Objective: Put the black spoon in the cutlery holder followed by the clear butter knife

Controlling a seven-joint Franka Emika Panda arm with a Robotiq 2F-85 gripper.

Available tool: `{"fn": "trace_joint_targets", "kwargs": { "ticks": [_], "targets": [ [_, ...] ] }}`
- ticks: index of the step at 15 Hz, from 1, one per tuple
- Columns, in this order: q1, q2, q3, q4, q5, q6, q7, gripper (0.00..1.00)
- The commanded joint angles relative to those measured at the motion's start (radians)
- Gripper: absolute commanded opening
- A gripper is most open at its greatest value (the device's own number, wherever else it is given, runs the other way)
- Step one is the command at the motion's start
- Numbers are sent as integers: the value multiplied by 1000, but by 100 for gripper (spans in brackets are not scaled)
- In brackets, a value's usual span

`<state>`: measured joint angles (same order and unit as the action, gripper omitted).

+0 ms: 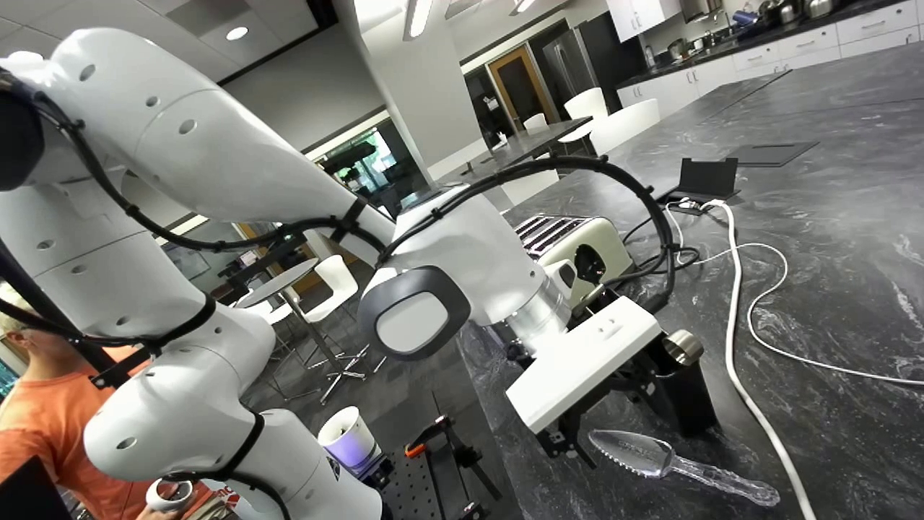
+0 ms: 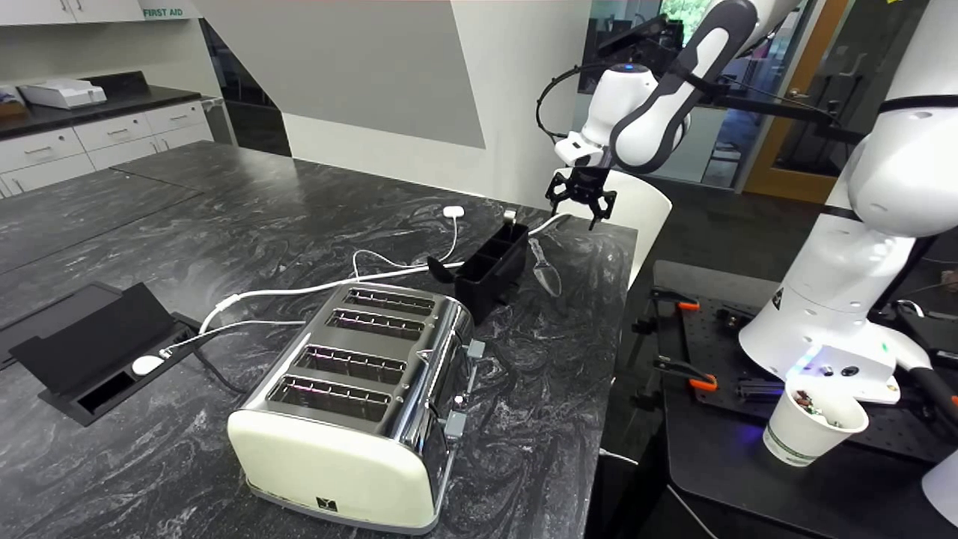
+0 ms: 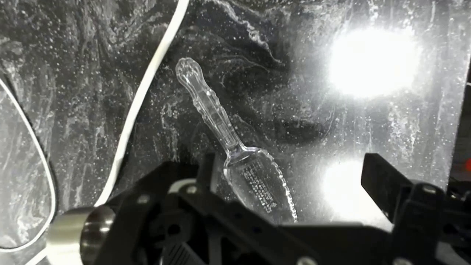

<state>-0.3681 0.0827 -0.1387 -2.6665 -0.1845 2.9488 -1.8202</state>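
Observation:
The clear butter knife [image 1: 650, 456] lies flat on the dark counter beside the cutlery holder [image 1: 686, 397], a black box. Both also show in an exterior view, the knife [image 2: 545, 271] beyond the toaster and next to the holder [image 2: 490, 273]. In the wrist view the knife [image 3: 235, 147] lies below the jaws, its blade tip hidden by the gripper. My gripper [image 3: 290, 173] is open and empty above the blade; it also shows in an exterior view [image 2: 576, 213]. A black rounded piece [image 2: 440, 269] sticks out at the holder's near end; it may be the black spoon, but I cannot tell.
The cream-and-silver toaster [image 2: 352, 419] stands near the holder. A metal cylinder [image 1: 682, 347] is at the holder's end, close to my gripper. A white cable [image 3: 143, 88] runs past the knife handle. A black pop-up outlet [image 2: 112, 359] and the counter edge [image 3: 460, 110] also show.

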Motion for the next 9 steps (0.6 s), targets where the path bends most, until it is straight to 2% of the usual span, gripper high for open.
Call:
{"fn": "trace_joint_targets", "kwargs": {
  "ticks": [1, 4, 9],
  "targets": [
    [37, 82, -5, 62, 18, 13, -45, 100],
    [45, 138, -13, 102, -15, 27, -36, 100],
    [8, 224, 24, 164, 16, 47, -60, 100]
  ]
}}
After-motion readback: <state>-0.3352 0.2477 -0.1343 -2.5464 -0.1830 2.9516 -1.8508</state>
